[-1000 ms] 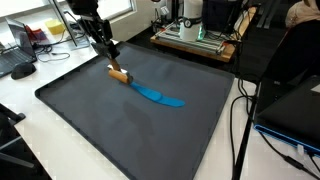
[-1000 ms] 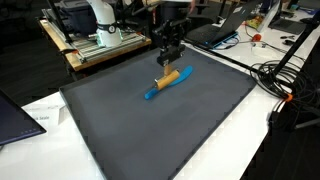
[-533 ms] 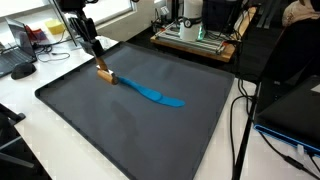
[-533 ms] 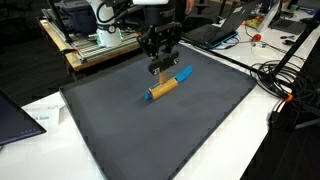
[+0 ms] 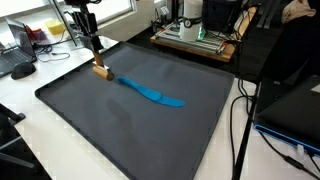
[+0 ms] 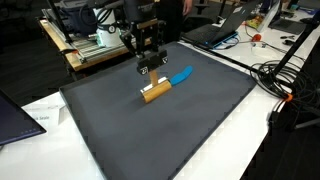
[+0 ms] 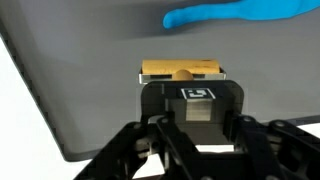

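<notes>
A wooden roller (image 5: 101, 71) is held above a dark grey mat, and a separate long blue object lies on the mat (image 5: 120, 130). They show in both exterior views, roller (image 6: 155, 92) and blue object (image 6: 181, 75). My gripper (image 5: 97, 62) points down over the roller near the mat's far corner and looks shut on the roller (image 7: 181, 70). It also shows in an exterior view (image 6: 147, 70). In the wrist view the blue object (image 7: 245, 12) stretches away beyond the roller, and the fingertips are hidden by the gripper body.
The mat's raised edge (image 5: 70, 72) runs close beside the roller. A white table (image 5: 20, 110) surrounds the mat. Machines (image 5: 195, 30), cables (image 6: 280, 75) and a laptop (image 6: 15, 115) stand around it.
My gripper has moved with the wooden roller across the mat towards its edge. The blue object has stayed in place on the mat.
</notes>
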Controlling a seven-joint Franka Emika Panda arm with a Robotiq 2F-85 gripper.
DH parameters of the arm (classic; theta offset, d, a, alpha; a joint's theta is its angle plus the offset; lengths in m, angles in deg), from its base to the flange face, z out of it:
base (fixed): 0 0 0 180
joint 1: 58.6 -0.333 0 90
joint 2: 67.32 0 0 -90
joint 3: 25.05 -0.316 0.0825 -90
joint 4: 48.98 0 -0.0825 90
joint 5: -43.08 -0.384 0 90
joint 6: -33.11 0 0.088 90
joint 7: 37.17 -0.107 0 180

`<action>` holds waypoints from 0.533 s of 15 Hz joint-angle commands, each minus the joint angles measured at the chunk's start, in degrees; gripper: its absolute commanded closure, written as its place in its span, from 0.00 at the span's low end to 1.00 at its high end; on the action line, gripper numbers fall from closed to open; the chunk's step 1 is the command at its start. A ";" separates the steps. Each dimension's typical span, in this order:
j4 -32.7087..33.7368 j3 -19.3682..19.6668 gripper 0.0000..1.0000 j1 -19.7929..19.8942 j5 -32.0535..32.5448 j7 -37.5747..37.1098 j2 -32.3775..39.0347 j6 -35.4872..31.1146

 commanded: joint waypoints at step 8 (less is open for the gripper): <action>-27.33 -0.59 0.78 -5.92 1.79 -1.00 -22.15 -19.48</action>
